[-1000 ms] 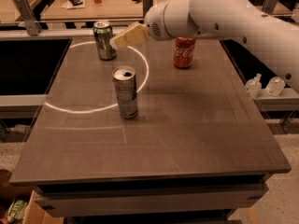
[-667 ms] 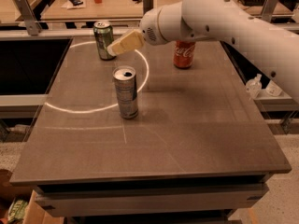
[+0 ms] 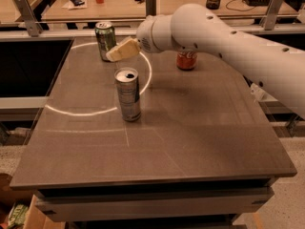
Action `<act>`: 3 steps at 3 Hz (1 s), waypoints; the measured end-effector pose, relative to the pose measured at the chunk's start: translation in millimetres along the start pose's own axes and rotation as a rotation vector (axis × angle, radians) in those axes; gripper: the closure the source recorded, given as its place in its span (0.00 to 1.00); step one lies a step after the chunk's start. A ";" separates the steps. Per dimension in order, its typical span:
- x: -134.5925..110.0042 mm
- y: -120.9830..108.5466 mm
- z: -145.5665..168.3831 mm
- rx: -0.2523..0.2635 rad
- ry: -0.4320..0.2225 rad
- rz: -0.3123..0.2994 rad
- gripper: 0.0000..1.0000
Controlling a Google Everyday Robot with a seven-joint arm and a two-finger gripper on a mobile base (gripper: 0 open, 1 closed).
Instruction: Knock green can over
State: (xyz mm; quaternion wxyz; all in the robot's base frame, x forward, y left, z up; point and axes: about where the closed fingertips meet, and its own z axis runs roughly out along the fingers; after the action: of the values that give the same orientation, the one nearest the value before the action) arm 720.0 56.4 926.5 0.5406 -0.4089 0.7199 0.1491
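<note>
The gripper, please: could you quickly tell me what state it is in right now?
Gripper: open or shut cannot be told; its tip is at the side of the upright green can, with nothing seen in its hold.

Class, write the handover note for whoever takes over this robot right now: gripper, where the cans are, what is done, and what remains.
Gripper: above the far left part of the table, its tip next to the green can, on the side facing the red can. Contact cannot be told.
Green can: upright near the far left edge.
Slim silver can: upright, nearer the camera, apart from the gripper.
Red can: upright, partly hidden behind the arm.
Done: gripper brought up to the green can.
Left: push the green can over, probably sideways and away from the silver can.
</note>
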 end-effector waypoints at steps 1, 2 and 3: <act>0.9 -2.8 18.8 0.020 -0.019 -0.010 0.00; 8.6 -8.1 36.8 0.000 -0.027 0.016 0.00; 11.1 -11.5 56.0 -0.041 -0.048 0.041 0.00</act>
State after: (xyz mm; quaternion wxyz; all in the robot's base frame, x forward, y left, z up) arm 764.5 81.3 898.3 0.5463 -0.4012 0.7117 0.1847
